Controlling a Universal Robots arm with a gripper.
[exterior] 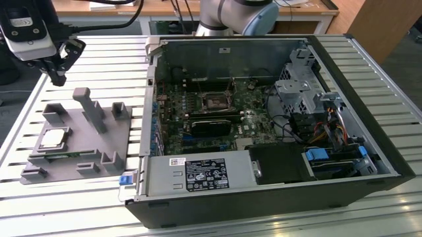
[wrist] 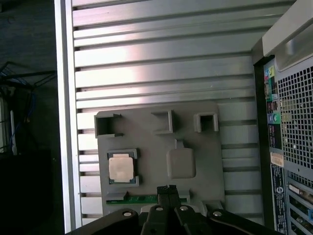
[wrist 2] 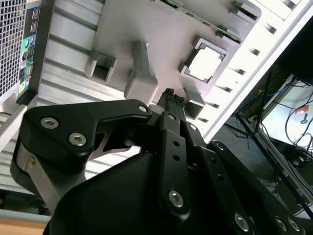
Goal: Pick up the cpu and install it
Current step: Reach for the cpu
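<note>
**Gripper.** In the exterior view you see the gripper [exterior: 58, 79] hanging above the slatted table [exterior: 99, 59]. It is near the far end of the fixture [exterior: 99, 143] and touches nothing. In both wrist views the gripper [wrist 2: 169, 93] [wrist: 168, 188] has its fingers pressed together with nothing between them.

**Fixture and contents.** The grey fixture lies flat on the table, at the exterior view's left of the case [exterior: 231, 212]. You find the cpu [exterior: 53, 139] seated flat in a square framed pocket of the fixture, metal top up. Both wrist views show the cpu [wrist 2: 205, 64] [wrist: 121, 167] in the same pocket, apart from the gripper. A green strip [exterior: 63, 156] [wrist: 142, 199] lies in a slot along the fixture edge just beside the cpu pocket. A post [exterior: 91, 111] stands upright near the middle of the fixture. Several small U-shaped blocks sit along the fixture's edges.

**Case and contents.** The case lies on its side with the open face up. Inside, you see the motherboard with the black-framed socket [exterior: 214, 101] near its centre. A power supply [exterior: 197, 175] occupies the near corner. Drive bays and cables fill the side at the exterior view's right. The socket is well apart from the cpu and from the gripper.
</note>
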